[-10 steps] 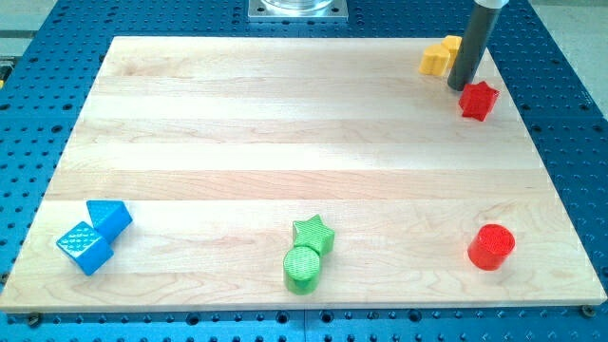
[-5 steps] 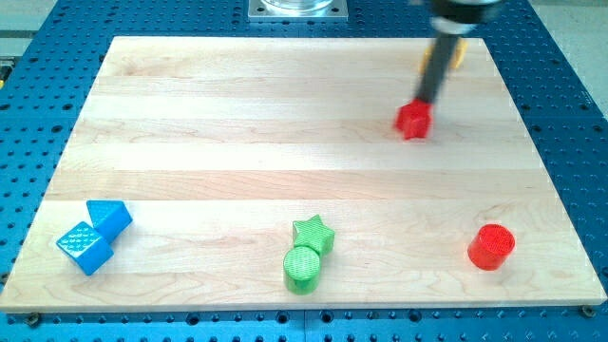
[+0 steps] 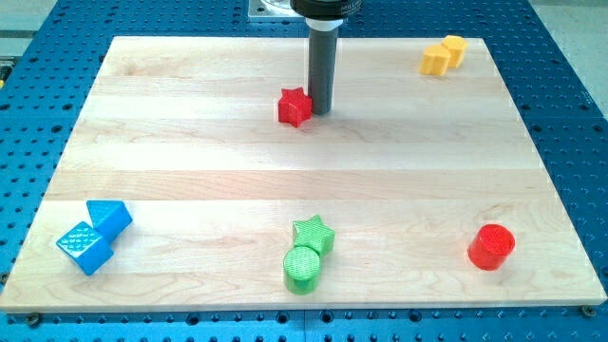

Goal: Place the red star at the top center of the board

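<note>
The red star (image 3: 295,106) lies on the wooden board (image 3: 190,142), near the middle of its upper part. My rod comes down from the view's top, and my tip (image 3: 320,112) rests on the board right against the star's right side.
Two yellow blocks (image 3: 443,55) sit together at the top right. A red cylinder (image 3: 491,247) stands at the bottom right. A green star (image 3: 313,234) touches a green cylinder (image 3: 302,269) at the bottom centre. Two blue blocks (image 3: 94,237) sit at the bottom left.
The red star has slid from the top right, near the yellow blocks, leftward to the upper centre, with my tip moving left alongside it.
</note>
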`<action>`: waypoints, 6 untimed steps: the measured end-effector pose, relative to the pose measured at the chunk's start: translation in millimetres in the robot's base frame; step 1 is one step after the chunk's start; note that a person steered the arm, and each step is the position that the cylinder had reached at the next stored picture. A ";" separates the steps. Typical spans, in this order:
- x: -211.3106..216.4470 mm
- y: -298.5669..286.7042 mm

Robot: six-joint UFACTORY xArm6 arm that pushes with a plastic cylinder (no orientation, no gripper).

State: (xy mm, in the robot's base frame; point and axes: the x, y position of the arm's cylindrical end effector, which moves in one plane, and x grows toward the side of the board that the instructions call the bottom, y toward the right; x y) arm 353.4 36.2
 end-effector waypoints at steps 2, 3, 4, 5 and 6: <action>53.0 -56.0; -14.3 -56.1; -47.0 -44.3; -66.6 -31.4; -69.5 11.3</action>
